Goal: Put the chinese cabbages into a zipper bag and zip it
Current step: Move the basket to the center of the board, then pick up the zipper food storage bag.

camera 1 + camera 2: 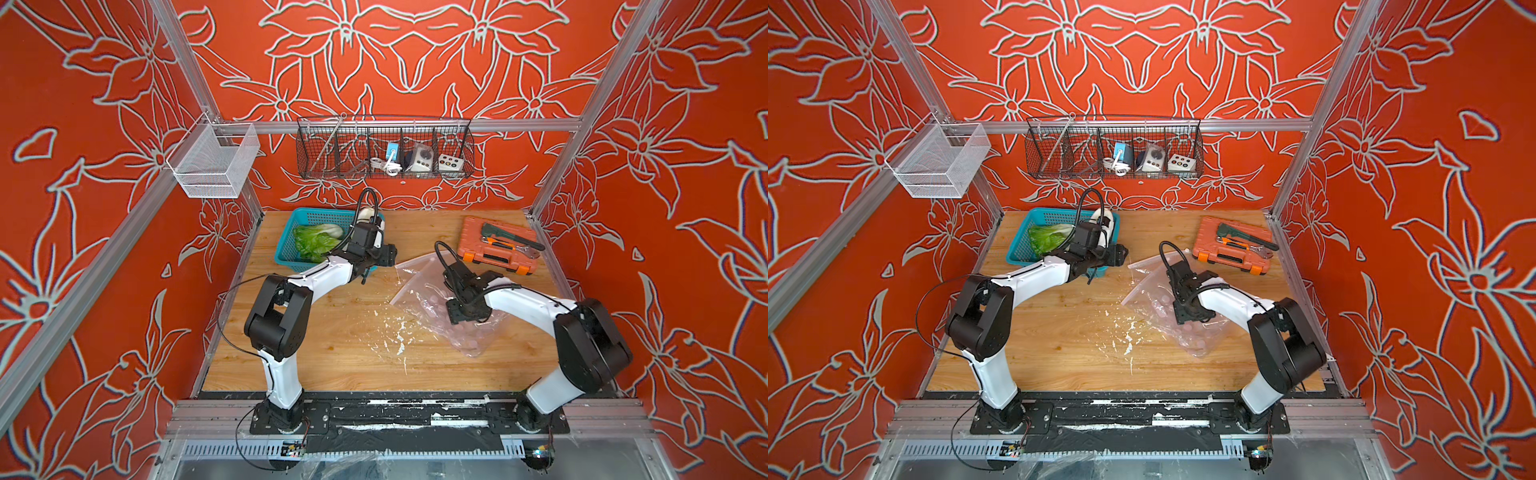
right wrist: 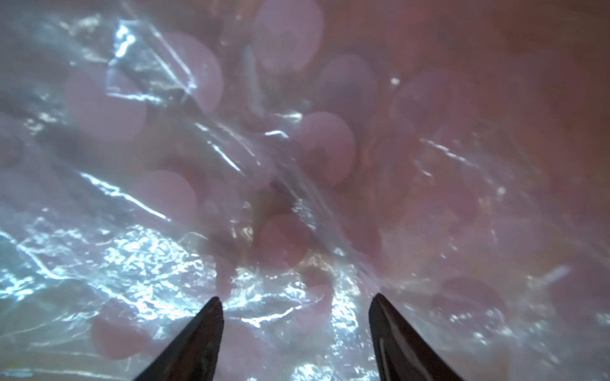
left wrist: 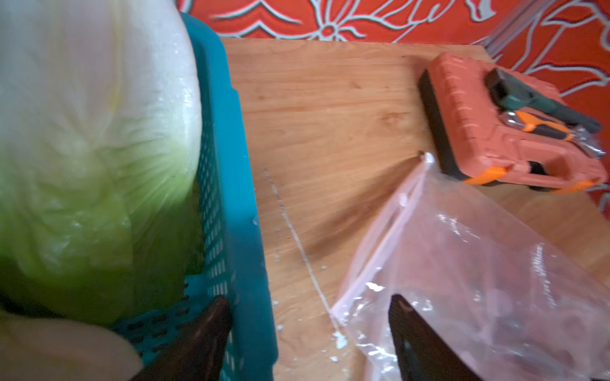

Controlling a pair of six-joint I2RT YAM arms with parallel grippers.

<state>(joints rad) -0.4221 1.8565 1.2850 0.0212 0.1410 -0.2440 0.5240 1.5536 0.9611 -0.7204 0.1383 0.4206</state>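
At the wall of the basket point(image 1: 286, 249) nearest the bag point(image 1: 419, 286), the left claw point(image 3: 308, 298) stood apart and empty. The cabbages point(image 3: 92, 148) lay inside the basket, just beside it. Over the crumpled bag on the counter point(image 1: 332, 353), the right claw point(image 2: 296, 297) was apart too, gripping nothing. A good pick likely needed the left claw centred across one cabbage's firm white base, closing gently.

Robot lab booth: aluminium frame point(image 1: 519, 124), red floral backdrop point(image 1: 415, 62), wooden bench point(image 1: 353, 357), wire basket point(image 1: 384, 149).
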